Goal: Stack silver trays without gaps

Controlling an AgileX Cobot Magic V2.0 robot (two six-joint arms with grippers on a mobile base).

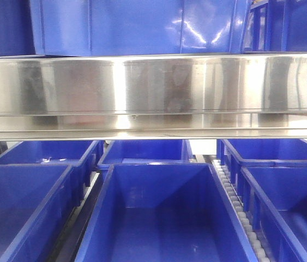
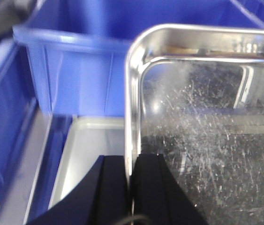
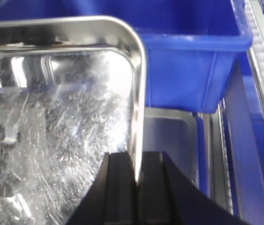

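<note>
Two claws share one load. The left gripper (image 2: 132, 164) is pinched on the left rim of the upper silver tray (image 2: 207, 140), one black finger outside the rim and one inside. The right gripper (image 3: 138, 161) is clamped the same way on the opposite rim. The tray hangs between them, so its span runs side to side from arm to arm, and neither arm is nearer to it than the other.

The lower silver tray (image 2: 94, 145) lies flat beneath it, apparently on the floor of a blue bin, just in front of the wall of another blue bin (image 2: 75, 70). A strip of this duller tray shows outside the held rim on the left, and another shows outside it on the right. I judge the upper tray to be roughly centred over the lower one and clear of it. Seating it looks like a straight, level descent with both ends dropping together so the rims nest.

Only the wrist views show the trays and claws. The front view shows just the steel rail (image 1: 153, 93), rows of bins and a roller track (image 1: 235, 202).
</note>
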